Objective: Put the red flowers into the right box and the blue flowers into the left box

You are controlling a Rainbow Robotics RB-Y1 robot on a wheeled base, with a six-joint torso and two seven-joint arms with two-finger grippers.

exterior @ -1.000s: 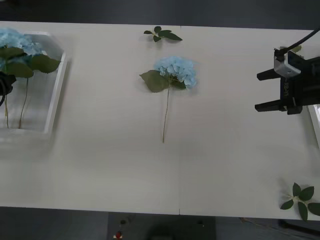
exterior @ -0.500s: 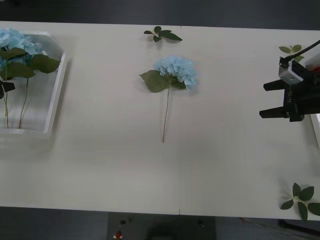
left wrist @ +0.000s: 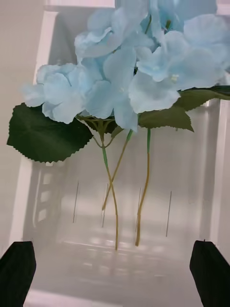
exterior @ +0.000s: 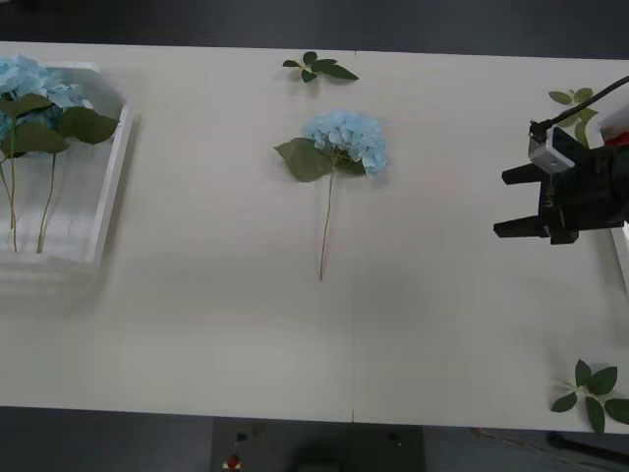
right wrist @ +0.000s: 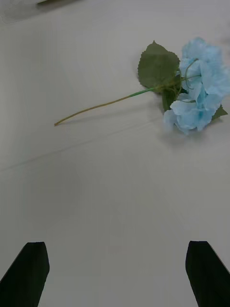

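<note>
- Since the earlier frame, right pincer (exterior: 511,202) has shifted inward from the desk's right edge toward the centre, its black fingers spread and holding nothing; a dark part seen at the left box's near-left edge has gone from the front view
- Lone blue flower (exterior: 344,139) lies flat on the desk (exterior: 197,324) at centre, bloom toward the far side, stem pointing toward the robot, one large leaf on its left; well apart from both boxes; the right wrist view shows the same flower (right wrist: 199,91) ahead of the spread fingers, untouched
- Left box (exterior: 110,187) sits at the desk's left edge; blue flowers (exterior: 29,84) lie inside it, blooms at the far end, stems running toward the near wall
- Left pincer (left wrist: 115,276) hovers over the left box (left wrist: 211,158), fingers parted, empty; three stems visible beneath the blooms (left wrist: 139,62), two of them crossing
- Right box (exterior: 621,246) shows as a sliver at the right edge, behind the right arm
- Leaf sprigs: one at far centre (exterior: 319,68), one at far right (exterior: 572,98), one at near right (exterior: 593,388)
</note>
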